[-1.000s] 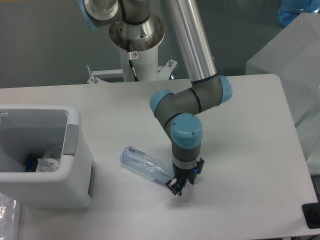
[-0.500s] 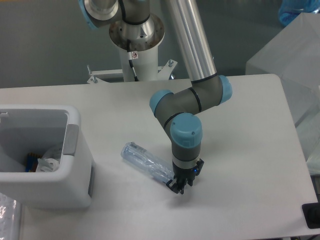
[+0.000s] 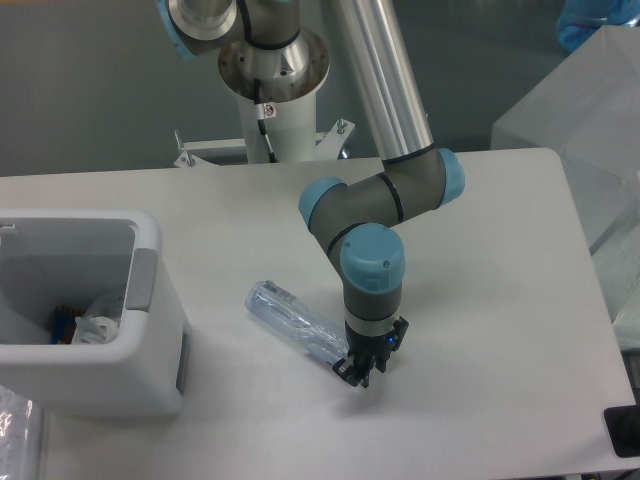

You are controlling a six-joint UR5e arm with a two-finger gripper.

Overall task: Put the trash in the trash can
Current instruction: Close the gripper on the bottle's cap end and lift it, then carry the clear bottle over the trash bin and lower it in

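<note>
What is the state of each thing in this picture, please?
plastic bottle: crushed, lying on the table, one end at the gripper.
gripper: down at the bottle's end, shut on it.
trash can: upright, open on top.
paper wad: crumpled, inside the trash can.
table: carries the bottle and the trash can.

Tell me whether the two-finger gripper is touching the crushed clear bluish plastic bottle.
Touching. The fixed camera shows the gripper down at the table, its black fingers meeting the right end of the crushed clear bluish plastic bottle with no gap visible.
</note>
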